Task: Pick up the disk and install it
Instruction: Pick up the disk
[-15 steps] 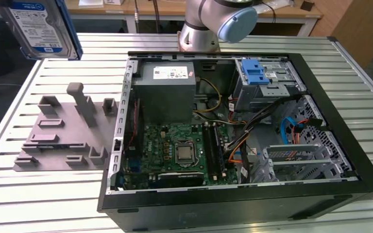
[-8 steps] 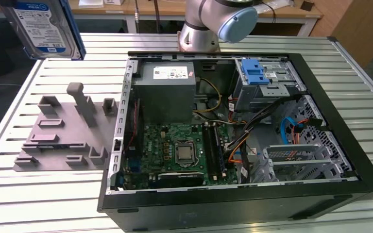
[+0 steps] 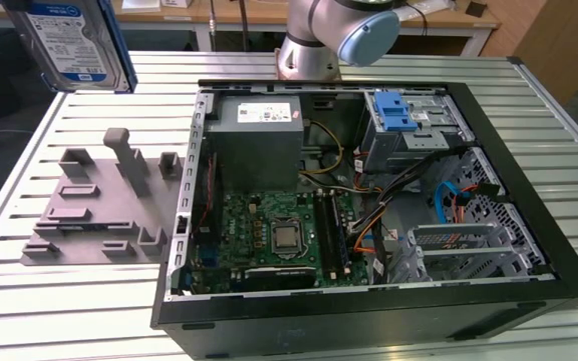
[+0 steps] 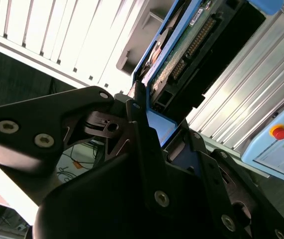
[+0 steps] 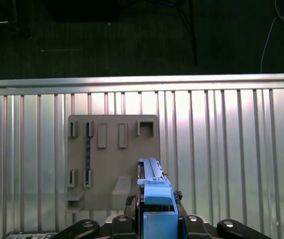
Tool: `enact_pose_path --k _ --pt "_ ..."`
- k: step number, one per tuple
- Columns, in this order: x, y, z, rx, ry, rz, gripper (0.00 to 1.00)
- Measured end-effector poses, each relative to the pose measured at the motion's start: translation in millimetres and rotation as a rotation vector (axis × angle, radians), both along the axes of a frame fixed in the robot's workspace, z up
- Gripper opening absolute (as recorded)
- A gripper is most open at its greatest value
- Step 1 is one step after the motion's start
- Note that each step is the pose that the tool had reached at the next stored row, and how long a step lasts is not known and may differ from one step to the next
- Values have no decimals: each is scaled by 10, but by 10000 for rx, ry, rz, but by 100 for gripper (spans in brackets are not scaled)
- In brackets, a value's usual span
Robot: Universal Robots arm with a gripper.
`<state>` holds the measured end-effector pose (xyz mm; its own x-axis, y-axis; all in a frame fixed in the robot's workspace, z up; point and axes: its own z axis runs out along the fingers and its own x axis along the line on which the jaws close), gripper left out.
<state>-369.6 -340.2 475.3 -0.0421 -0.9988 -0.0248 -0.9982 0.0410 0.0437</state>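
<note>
Disk (image 3: 73,41) hangs in the air at the exterior view's upper left, on edge and slightly tilted, white-and-blue label facing the camera, its top cut off by the picture edge. It is off the surface (image 3: 68,308), touching nothing below, and well apart from the open case (image 3: 530,301). Tool (image 4: 161,124) is clenched on the disk: in the second wrist view black fingers (image 4: 137,107) flank the blue carrier (image 4: 159,127), and the disk's green board side and connector row (image 4: 194,47) run out beyond them. In the first wrist view the tool (image 5: 156,209) holds the disk (image 5: 154,186) edge-on, blue carrier end nearest the camera, above the grey fixture plate (image 5: 112,164) on the slatted metal surface (image 5: 231,149). In the exterior view the same plate (image 3: 78,226), with its raised posts and slots, lies flat on the surface just beside the case on the exterior view's left. The case lies on its side, lid off, with the motherboard (image 3: 269,233) in the middle, the grey power supply (image 3: 254,143) at the far end and a silver drive cage with a blue latch (image 3: 409,124) in the far corner on the exterior view's right. Arm base (image 3: 319,37) stands on the surface behind the case. A pale-blue box with a red button (image 4: 279,133) sits at the edge of the second wrist view.
</note>
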Motion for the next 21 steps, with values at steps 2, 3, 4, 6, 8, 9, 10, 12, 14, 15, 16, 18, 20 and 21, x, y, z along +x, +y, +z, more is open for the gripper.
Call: enact_pose_path --k 2,3,4,6,8,9,10,12,14,15,16,18,20,21 --pt "17 -1 0 0 0 0 37" --pt "26 -1 0 0 1 0 37" --pt "33 -2 0 0 0 0 37" --pt "49 -2 0 0 0 0 37" --pt "63 -3 0 0 0 0 37" --pt "70 -3 0 0 0 1 37" --pt "78 -3 0 0 1 0 37" --pt "92 -3 0 -1 0 0 37" --pt "107 -4 0 0 1 0 37" --pt "114 -5 0 0 1 0 37" --pt "121 -6 0 0 0 0 37" --pt "139 -9 0 0 0 0 37" --pt "155 -15 0 0 0 0 37" --pt "164 -18 0 0 0 1 37"
